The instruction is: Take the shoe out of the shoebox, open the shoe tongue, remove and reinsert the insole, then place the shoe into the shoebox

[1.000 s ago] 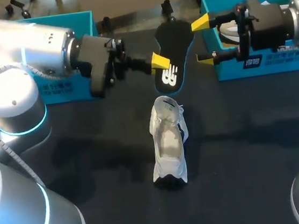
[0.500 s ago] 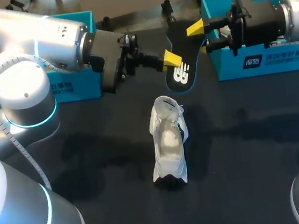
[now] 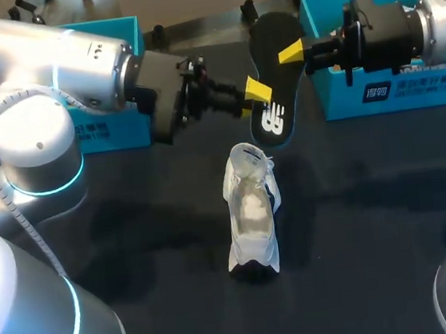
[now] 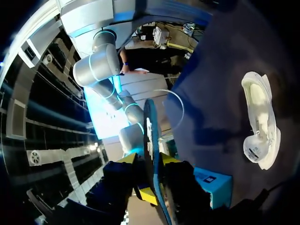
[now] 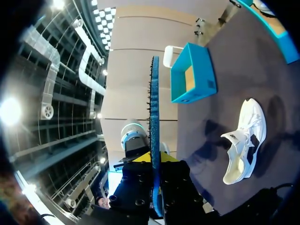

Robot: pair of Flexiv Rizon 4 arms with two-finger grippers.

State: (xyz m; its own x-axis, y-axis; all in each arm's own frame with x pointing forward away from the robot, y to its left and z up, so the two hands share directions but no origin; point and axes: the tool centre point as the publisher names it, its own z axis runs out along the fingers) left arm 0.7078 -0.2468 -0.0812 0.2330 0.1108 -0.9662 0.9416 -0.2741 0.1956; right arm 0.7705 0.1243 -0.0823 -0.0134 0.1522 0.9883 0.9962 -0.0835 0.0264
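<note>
A black insole [image 3: 269,65] with a white logo hangs in the air between my two arms, above the table's far middle. My right gripper [image 3: 294,50] is shut on its upper part; in the right wrist view the insole [image 5: 154,93] stands edge-on, pinched in the gripper [image 5: 154,159]. My left gripper [image 3: 256,91] sits at the insole's lower left edge. In the left wrist view its fingers stand apart on either side of the thin insole [image 4: 151,136], so the gripper [image 4: 149,161] is open. The white shoe [image 3: 251,212] lies on the dark table below, heel towards me, mouth wide.
A blue shoebox [image 3: 98,133] stands at the far left behind my left arm, and another blue box [image 3: 408,89] at the far right under my right arm. The shoe [image 5: 243,136] [image 4: 260,119] has bare dark tabletop [image 3: 358,224] around it.
My right gripper has come in and shut on the insole's upper part. The left gripper's fingers have parted from it. The insole has shifted slightly to the right.
</note>
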